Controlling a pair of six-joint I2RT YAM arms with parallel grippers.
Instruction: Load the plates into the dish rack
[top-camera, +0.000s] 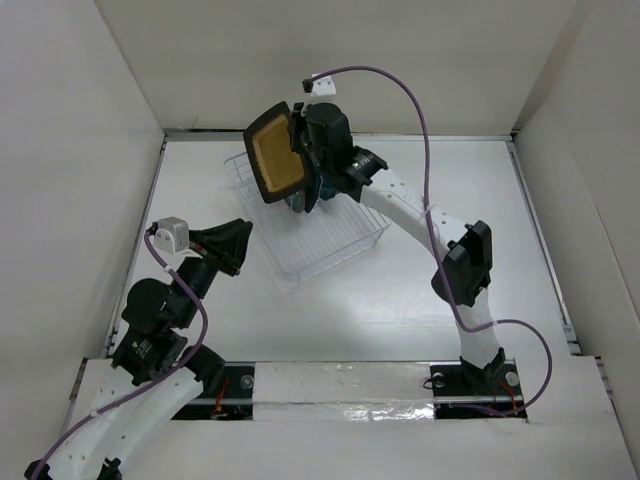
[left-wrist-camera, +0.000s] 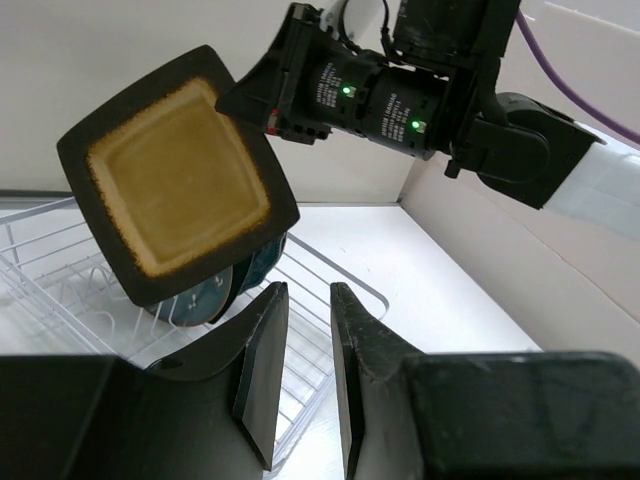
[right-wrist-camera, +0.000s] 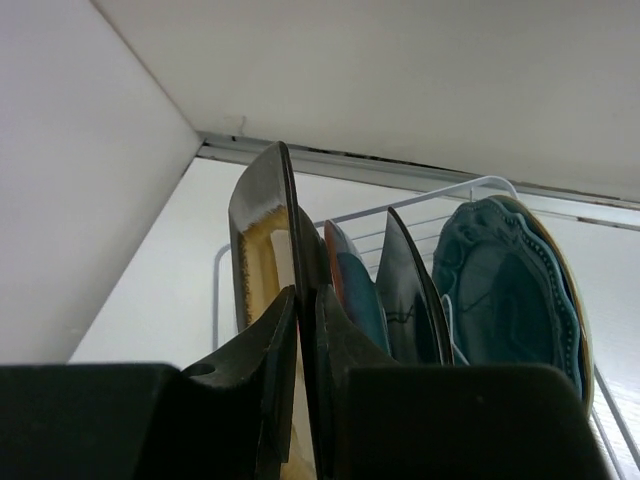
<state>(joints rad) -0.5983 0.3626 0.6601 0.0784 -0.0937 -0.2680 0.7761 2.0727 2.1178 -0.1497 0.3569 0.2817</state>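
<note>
left gripper (left-wrist-camera: 308, 292): nearest me, jaws a narrow gap, holding nothing, just off the rack's near-left corner.
dish rack (top-camera: 340, 240): mid-table, racked plates (right-wrist-camera: 505, 290) standing on edge at its far end.
right gripper (right-wrist-camera: 305, 295): clamped on the rim of the amber square plate (top-camera: 272, 152).
plate position: above the rack's far-left end, clear of it.
plate attitude: on edge, face towards my left arm, roughly parallel to the racked plates.
my read: free slot lies straight below, so it's the right arm's move.

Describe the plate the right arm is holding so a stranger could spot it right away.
Find the dish rack at the table's far middle. Above it the right gripper pinches a square plate: amber centre, black rim, unlike the teal plates racked below.
</note>
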